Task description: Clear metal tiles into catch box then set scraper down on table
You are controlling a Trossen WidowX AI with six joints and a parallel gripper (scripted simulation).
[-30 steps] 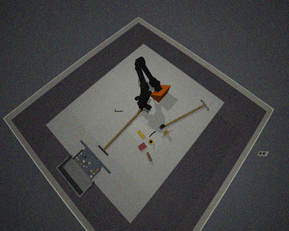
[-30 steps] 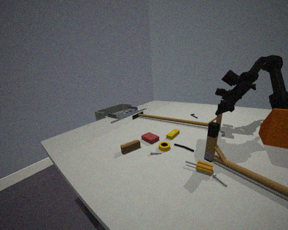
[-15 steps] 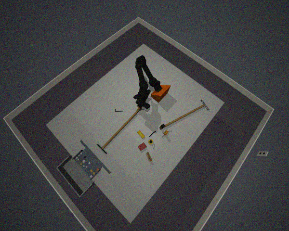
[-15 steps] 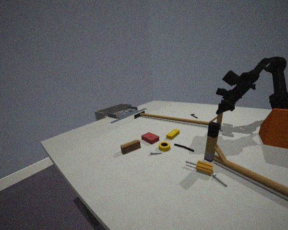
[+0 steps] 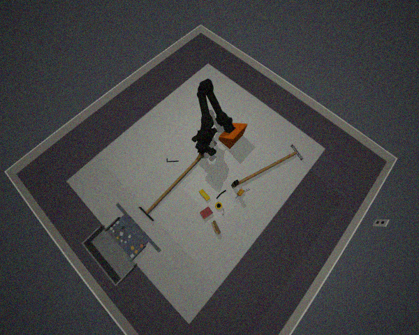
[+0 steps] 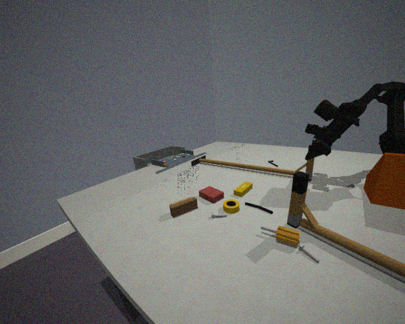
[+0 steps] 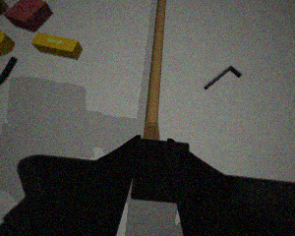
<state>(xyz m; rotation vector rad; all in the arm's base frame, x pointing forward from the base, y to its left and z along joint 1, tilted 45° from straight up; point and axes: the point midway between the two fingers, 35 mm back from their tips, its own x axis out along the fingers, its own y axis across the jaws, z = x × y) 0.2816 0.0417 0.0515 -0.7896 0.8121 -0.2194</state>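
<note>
My gripper [image 5: 203, 153] [image 6: 310, 157] [image 7: 153, 141] is shut on the upright wooden grip of the long scraper [image 5: 174, 185] [image 6: 248, 167] [image 7: 156, 69]. Its handle runs low along the table, away from the gripper. The black blade [image 5: 146, 213] [image 6: 198, 160] is just short of the raised near edge of the bench plate [image 5: 140, 236]; whether the blade touches the table I cannot tell. Several small pale and orange tiles [image 5: 132, 248] lie spread over the plate. The grey catch box [image 5: 103, 260] [image 6: 142, 158] adjoins the plate's far end. The fingertips partly hide the grip.
A second long-handled tool [image 5: 267, 169] [image 6: 360, 245] lies to one side. A red block [image 5: 206, 212] [image 6: 211, 194], yellow block [image 5: 204, 195] [image 6: 243, 189], tape roll [image 6: 231, 206], brown block [image 6: 183, 206] and hex key [image 5: 172, 160] [image 7: 218, 77] lie about. An orange block [image 5: 233, 135] is near the arm's base.
</note>
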